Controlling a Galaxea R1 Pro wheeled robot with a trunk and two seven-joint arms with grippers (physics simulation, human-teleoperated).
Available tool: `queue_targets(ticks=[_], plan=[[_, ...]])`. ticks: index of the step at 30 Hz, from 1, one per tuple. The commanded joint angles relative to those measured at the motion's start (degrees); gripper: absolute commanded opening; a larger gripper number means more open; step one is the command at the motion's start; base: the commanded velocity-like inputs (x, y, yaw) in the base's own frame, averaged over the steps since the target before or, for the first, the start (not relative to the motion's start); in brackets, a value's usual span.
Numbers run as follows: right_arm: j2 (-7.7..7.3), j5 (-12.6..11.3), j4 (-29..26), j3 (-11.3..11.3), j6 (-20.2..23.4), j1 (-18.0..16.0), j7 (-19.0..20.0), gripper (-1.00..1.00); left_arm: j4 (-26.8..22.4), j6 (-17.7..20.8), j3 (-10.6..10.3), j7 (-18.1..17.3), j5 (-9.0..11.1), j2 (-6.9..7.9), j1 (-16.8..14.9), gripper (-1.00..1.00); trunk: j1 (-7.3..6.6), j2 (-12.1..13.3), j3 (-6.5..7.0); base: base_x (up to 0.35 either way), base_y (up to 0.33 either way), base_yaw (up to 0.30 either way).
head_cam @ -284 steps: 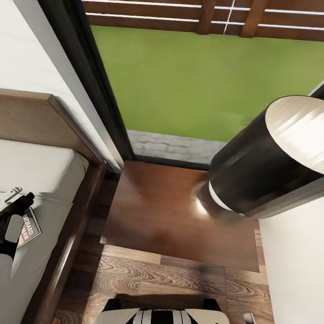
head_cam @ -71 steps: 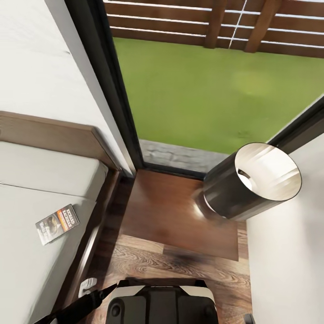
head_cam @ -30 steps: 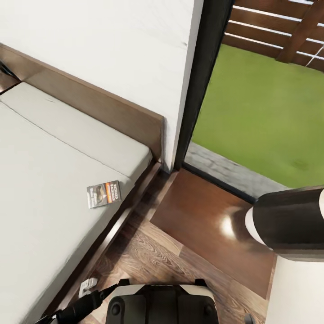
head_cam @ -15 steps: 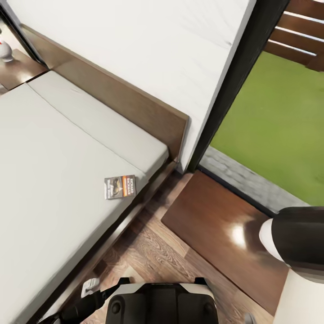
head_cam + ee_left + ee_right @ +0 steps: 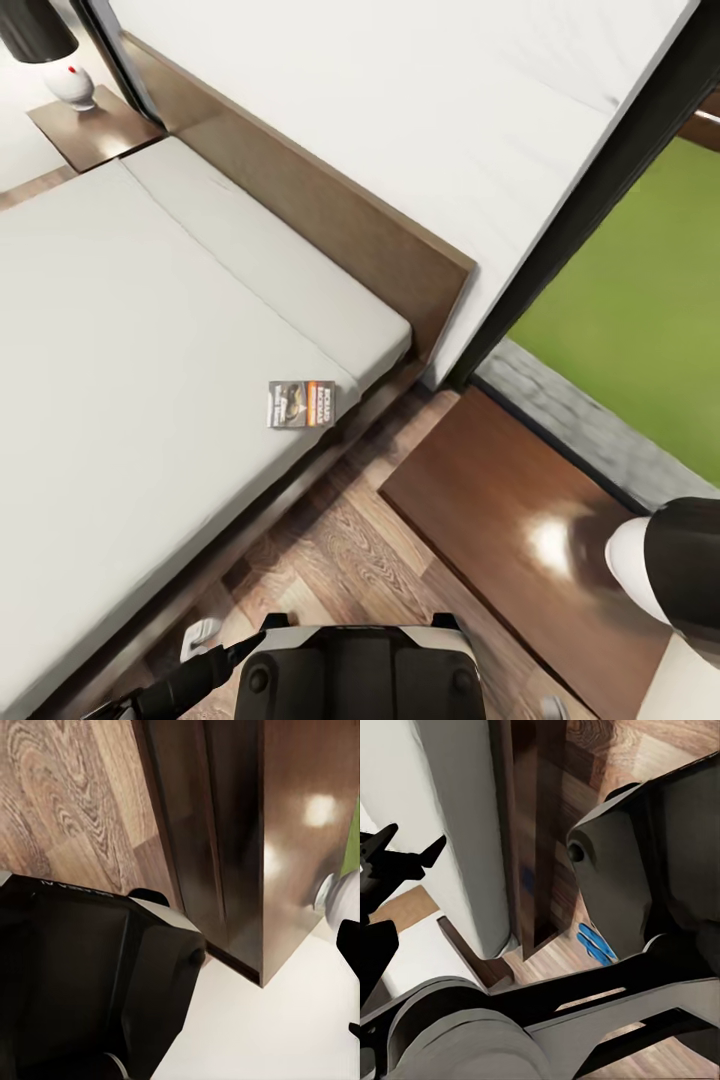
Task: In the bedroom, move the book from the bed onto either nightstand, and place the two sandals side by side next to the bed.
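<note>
Bedroom, wood-plank floor (image 5: 350, 560). Book (image 5: 301, 403) lies flat on bed (image 5: 120, 380) mattress near edge, unheld: transfer pending. Near nightstand (image 5: 520, 520) bare beside lamp (image 5: 675, 565). Blue sandals (image 5: 597, 943) on floor, pairing unconfirmed. Left gripper (image 5: 200, 634) low beside base; fingers' opening cannot tell, both grippers.

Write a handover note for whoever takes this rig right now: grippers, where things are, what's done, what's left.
Left gripper: open, empty, beside the near nightstand.
Right gripper: open, empty.
Book: flat on the bed, near the edge facing that nightstand.
Sandals: blue, on the floor in the right wrist view; can't tell if they sit side by side.
Done: nothing.
Left: move the book to a nightstand, then pair the sandals beside the bed.
</note>
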Motion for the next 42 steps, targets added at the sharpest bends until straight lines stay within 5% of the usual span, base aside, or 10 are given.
queue_targets(ticks=[1, 13, 16, 18, 26, 28, 31, 36, 37, 42], plan=[[-0.03, -0.60, -0.03, 0.47, 0.58, 0.01, 0.17, 1.00, 0.03, 0.30, 0.03, -0.22, 0.14, 0.01, -0.03, 1.00, 0.03, -0.08, -0.11, 0.000, 0.000, 0.217], [0.38, -0.60, -0.07, 0.51, 0.26, 0.03, -1.00, 1.00, 0.03, 0.30, 0.03, -0.15, 0.13, -0.26, -0.03, 1.00, 0.03, -0.08, -0.33, 0.000, 0.000, 0.061], [0.49, -0.62, -0.08, 0.51, -3.59, 0.01, -12.78, 1.00, 0.03, 0.30, 0.03, -0.19, 0.13, -0.27, -0.03, 1.00, 0.03, -0.08, -0.33, 0.000, 0.000, 0.000], [0.52, -0.65, -0.09, 0.49, -4.14, 0.01, -15.55, 1.00, 0.09, 0.30, 0.03, -0.20, 0.10, -0.31, -0.03, 1.00, 0.03, -0.08, -0.33, 0.000, 0.000, 0.000], [0.12, -1.16, -5.10, -0.19, -3.50, -0.04, -17.60, 1.00, 0.79, 0.37, 0.03, -0.27, 0.05, -0.28, -0.03, 1.00, 0.03, -0.08, -0.33, 0.000, 0.000, 0.000], [0.08, -1.22, -10.21, -0.24, -1.61, -0.05, -17.71, 1.00, 0.79, 0.38, 0.03, -0.29, 0.05, -0.28, -0.03, 1.00, 0.03, -0.08, -0.33, 0.000, 0.000, 0.000], [0.02, -1.30, -26.36, -0.32, 12.41, -0.06, -18.01, 1.00, 0.81, 0.39, 0.03, -0.29, 0.05, -0.33, -0.03, 1.00, 0.03, -0.08, -0.33, 0.000, 0.000, 0.000], [0.48, -1.30, -45.09, -2.28, 26.34, -0.22, -21.06, 1.00, 0.75, 0.39, 0.03, -0.50, 0.05, -0.31, -0.03, 1.00, 0.03, -0.08, -0.33, 0.000, 0.000, 0.000], [1.09, -1.35, -47.25, -2.57, 27.31, -0.29, -23.45, 1.00, 0.76, 0.39, 0.03, -0.50, 0.05, -0.32, -0.03, 1.00, 0.03, -0.08, -0.33, 0.000, 0.000, 0.000], [15.04, -1.87, -51.42, -3.22, 28.44, -0.68, -42.59, 1.00, 0.73, 0.34, -0.04, -0.54, -0.03, -0.62, -0.03, 1.00, 0.03, -0.08, -0.33, 0.000, 0.000, 0.000]])
